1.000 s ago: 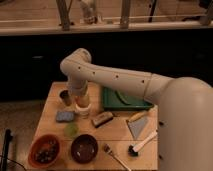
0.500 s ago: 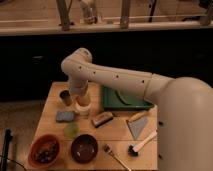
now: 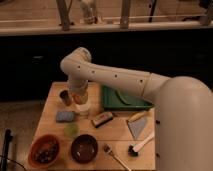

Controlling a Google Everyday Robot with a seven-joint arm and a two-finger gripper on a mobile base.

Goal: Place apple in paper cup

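The apple [image 3: 80,97], small and orange, is at the left of the wooden table. It sits in the mouth of the white paper cup [image 3: 83,108], which stands upright. The gripper comes down from the white arm [image 3: 115,77] that reaches in from the right. The arm's wrist hides the top of the apple.
A grey-brown cup [image 3: 65,97] stands just left of the gripper. A blue sponge [image 3: 65,116], a small pale green cup [image 3: 71,130], a red bowl [image 3: 45,150] and a dark bowl [image 3: 84,148] lie in front. A green tray [image 3: 125,98], a black block [image 3: 102,119], a dustpan [image 3: 138,125], a brush [image 3: 140,145] and a fork [image 3: 115,155] lie to the right.
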